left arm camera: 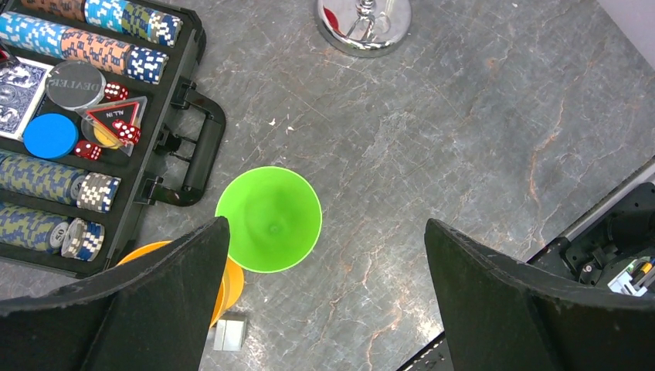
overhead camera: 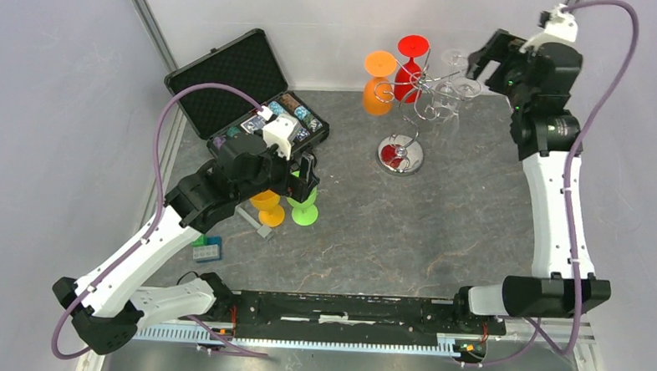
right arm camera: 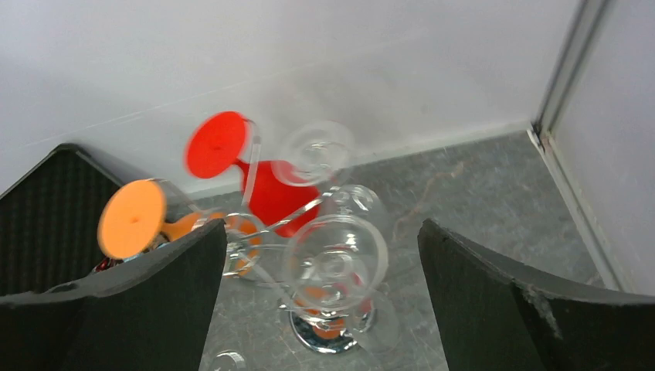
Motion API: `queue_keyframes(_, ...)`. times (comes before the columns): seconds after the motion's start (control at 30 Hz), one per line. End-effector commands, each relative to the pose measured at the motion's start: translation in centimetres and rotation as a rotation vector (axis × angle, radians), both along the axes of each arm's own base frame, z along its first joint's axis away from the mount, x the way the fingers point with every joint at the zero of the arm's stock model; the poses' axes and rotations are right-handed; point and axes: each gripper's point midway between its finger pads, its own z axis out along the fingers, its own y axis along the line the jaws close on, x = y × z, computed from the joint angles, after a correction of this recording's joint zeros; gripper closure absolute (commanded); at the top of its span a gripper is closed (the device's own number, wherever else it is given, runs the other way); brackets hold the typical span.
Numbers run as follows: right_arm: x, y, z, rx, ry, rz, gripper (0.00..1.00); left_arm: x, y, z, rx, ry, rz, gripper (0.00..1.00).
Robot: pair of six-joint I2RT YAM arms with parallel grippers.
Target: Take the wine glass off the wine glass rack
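We're looking into a robot lab cell: left arm (overhead camera: 138, 257) and right arm (overhead camera: 558, 212) bolted along the bottom edge of a grey table (overhead camera: 440, 232), plain white walls (overhead camera: 53, 98), metal post (overhead camera: 150, 27) upper left.

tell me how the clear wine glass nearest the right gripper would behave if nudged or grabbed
The clear wine glass looks thin and glossy, so it is probably fragile and slippery to grip. It hangs by its foot from a curled arm of the wine glass rack, so a nudge would likely set it swinging.
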Motion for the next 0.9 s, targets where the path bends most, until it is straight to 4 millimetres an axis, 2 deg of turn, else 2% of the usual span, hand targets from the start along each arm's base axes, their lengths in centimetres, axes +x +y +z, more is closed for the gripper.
queue_keyframes(0.0, 0.6, -1.7, -0.4, 0.202, -0.057, 0.165, 0.02, 0.3, -0.1, 1.1, -0.009, -0.064, -0.016, 0.0)
queue_keyframes(0.03, 0.5, -1.5, -0.8, 0.262, -0.095, 0.239, 0.02, 0.3, -0.1, 1.1, -0.007, -0.066, -0.017, 0.0)
queue_keyframes(0.13, -0.1, -2.8, -1.7, 0.443, -0.176, 0.348, 0.02, 0.3, 0.1, 1.2, -0.002, -0.072, -0.013, 0.0)
queue_keyframes(0.23, 0.3, -3.5, -3.6, 0.526, -0.147, 0.37, 0.03, 0.3, 0.3, 1.2, -0.003, -0.077, -0.012, 0.0)
queue_keyframes(0.47, 0.6, -2.8, -5.4, 0.652, -0.128, 0.429, 0.11, 0.2, 0.2, 1.1, -0.006, -0.074, -0.015, 0.0)
queue_keyframes(0.77, 1.6, -3.4, -7.6, 0.724, -0.086, 0.377, 0.22, 0.3, 0.3, 1.5, -0.018, -0.09, -0.008, 0.0)
queue_keyframes(0.87, 1.7, -2.9, -8.4, 0.736, -0.064, 0.383, 0.25, 0.3, 0.2, 1.4, -0.02, -0.089, -0.01, 0.0)
